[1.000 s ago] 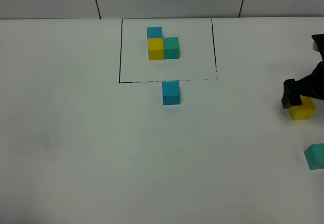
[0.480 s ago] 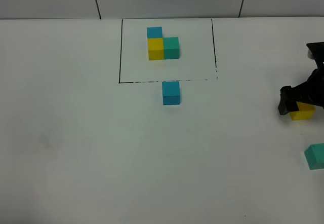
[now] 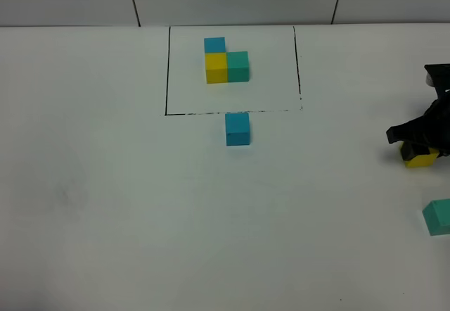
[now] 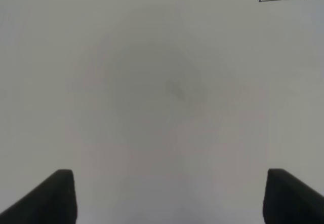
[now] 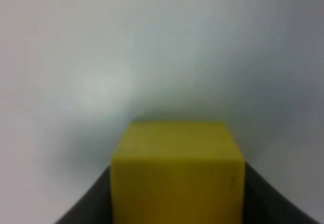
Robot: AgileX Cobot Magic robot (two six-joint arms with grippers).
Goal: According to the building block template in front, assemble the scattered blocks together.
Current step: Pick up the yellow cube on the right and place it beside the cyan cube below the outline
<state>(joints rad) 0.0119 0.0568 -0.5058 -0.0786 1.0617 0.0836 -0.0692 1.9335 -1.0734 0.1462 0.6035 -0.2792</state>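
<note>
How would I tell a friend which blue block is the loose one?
Look at the white table for the black-outlined rectangle at its far side. Just outside the rectangle's near edge sits a lone blue cube. Unlike the blue cube inside the outline, it touches no other block.

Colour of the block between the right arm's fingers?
Yellow. The block shows best in the right wrist view.
</note>
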